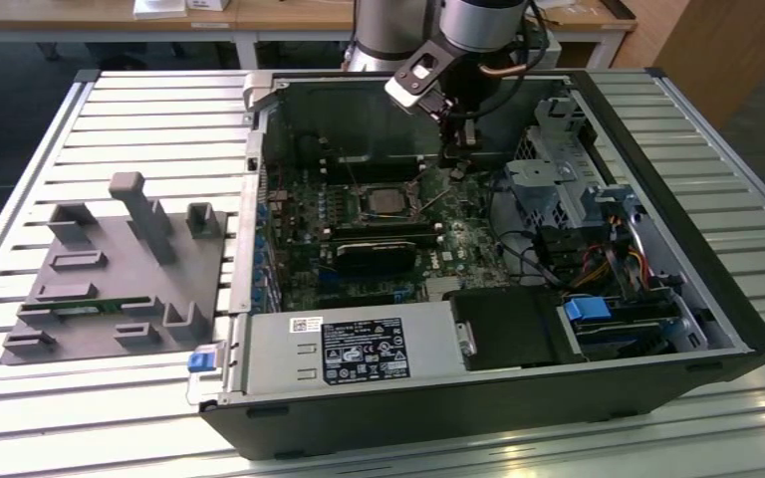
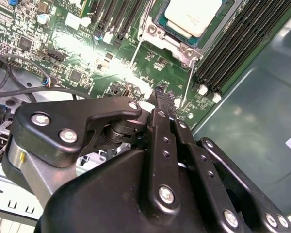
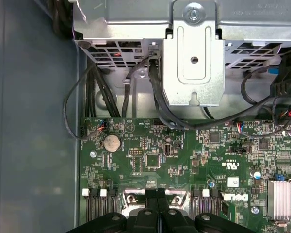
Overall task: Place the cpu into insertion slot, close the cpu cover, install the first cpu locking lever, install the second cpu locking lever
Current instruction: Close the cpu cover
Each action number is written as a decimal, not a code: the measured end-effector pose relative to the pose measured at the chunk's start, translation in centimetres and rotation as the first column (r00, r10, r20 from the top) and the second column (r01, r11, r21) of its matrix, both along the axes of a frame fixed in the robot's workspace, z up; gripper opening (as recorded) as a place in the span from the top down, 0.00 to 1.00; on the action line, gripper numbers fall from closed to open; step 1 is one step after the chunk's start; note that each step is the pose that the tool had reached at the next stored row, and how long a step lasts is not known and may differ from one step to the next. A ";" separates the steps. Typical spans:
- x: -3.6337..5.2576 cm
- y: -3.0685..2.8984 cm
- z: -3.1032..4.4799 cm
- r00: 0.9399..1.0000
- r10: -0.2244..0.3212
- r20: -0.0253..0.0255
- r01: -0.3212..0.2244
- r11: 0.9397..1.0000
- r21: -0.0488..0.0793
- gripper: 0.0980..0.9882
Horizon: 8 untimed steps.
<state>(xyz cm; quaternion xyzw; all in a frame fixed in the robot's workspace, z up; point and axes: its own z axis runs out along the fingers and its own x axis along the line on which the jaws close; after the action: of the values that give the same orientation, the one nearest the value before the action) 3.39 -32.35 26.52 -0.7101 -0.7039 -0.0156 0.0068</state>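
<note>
The cpu (image 2: 191,17), with a dull silver top, lies in the insertion slot (image 1: 362,202) on the green board inside the open computer case. The cpu cover (image 2: 182,46), a silver frame, lies flat around it. Two thin wire locking levers run out from the socket's corners, one (image 2: 189,80) ending close beside my fingertips and the other (image 2: 136,48) further off. My gripper (image 2: 161,92) hovers low over the board just beside the socket, fingers pressed together, with nothing visible between them. From outside, the gripper (image 1: 453,171) sits to the exterior view's right of the cpu (image 1: 386,202).
Long black memory slots (image 2: 233,53) flank the socket. A metal drive cage (image 1: 562,169) with cables stands on the exterior view's right, and a silver bracket (image 3: 194,63) belongs to it. The power supply (image 1: 356,349) lies at the front. A grey fixture (image 1: 117,269) rests on the slatted table.
</note>
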 end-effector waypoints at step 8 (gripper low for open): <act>0.57 0.00 0.00 1.000 0.000 0.000 0.000 1.000 0.000 0.99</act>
<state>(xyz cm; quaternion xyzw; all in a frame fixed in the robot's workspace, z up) 3.95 -32.35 26.52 -0.7100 -0.7040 -0.0156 0.0069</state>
